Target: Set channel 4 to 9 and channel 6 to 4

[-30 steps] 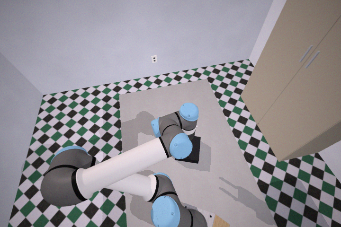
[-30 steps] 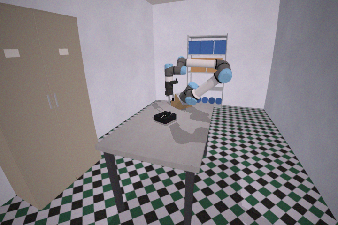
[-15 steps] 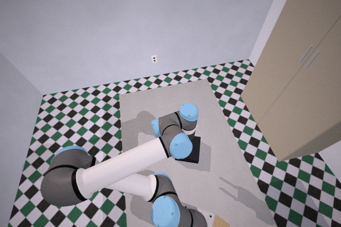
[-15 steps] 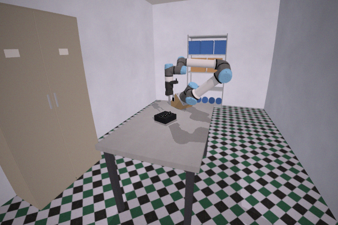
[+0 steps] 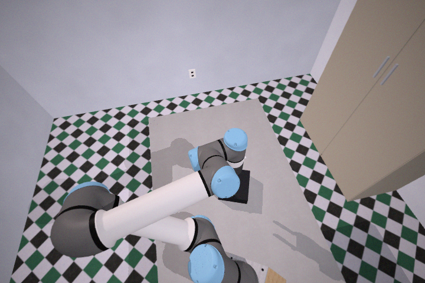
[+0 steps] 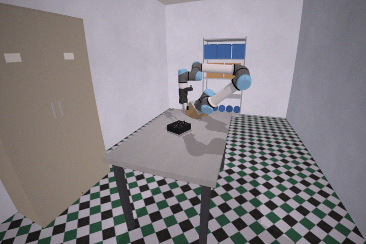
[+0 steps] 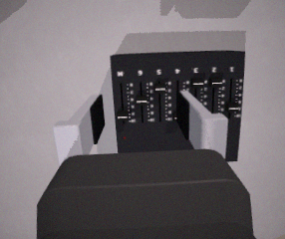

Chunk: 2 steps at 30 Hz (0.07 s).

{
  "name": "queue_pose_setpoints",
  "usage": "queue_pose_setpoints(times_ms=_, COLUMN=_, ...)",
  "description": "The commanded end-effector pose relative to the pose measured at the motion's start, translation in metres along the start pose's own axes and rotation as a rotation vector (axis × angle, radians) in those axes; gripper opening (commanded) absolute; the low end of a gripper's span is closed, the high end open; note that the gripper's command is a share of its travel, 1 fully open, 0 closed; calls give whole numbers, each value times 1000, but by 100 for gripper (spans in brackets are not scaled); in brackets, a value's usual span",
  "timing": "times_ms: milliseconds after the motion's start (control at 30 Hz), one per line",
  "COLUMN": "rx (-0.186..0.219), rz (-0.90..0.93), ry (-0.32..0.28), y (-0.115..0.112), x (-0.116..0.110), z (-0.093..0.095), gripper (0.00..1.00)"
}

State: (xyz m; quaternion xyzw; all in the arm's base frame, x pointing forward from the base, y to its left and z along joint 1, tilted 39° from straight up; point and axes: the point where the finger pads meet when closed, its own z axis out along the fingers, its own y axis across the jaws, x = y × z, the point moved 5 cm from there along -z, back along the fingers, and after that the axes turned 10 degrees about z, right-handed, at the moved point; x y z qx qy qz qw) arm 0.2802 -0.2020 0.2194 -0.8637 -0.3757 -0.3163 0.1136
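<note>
The lighting desk [image 7: 173, 103] is a black box with several vertical faders and stands flat on the grey table. It also shows in the exterior view [image 6: 179, 127], and in the top view [image 5: 238, 186] mostly hidden under the arm. My gripper [image 7: 140, 108] [image 6: 183, 107] is open and empty, pointing down well above the desk. In the wrist view its fingers frame the desk's left half. The right finger [image 7: 205, 122] covers much of the fourth fader's slot. The sixth fader's cap [image 7: 217, 83] stands near the middle of its slot. The seventh cap [image 7: 234, 108] stands lower.
The arm's base sits on a tan wedge block [image 6: 193, 113] at the table's far end. A tall beige cupboard [image 6: 36, 115] stands left of the table. A shelf with blue boxes [image 6: 224, 71] stands behind the arm.
</note>
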Motion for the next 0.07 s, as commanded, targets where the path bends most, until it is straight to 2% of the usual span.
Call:
queue_pose_setpoints(times_ms=0, rx=-3, rz=-1, ry=-3, y=1, x=-1, z=-2, gripper=100)
queue_pose_setpoints(times_ms=33, rx=-3, rz=-1, ry=-3, y=1, x=-1, z=-2, gripper=100)
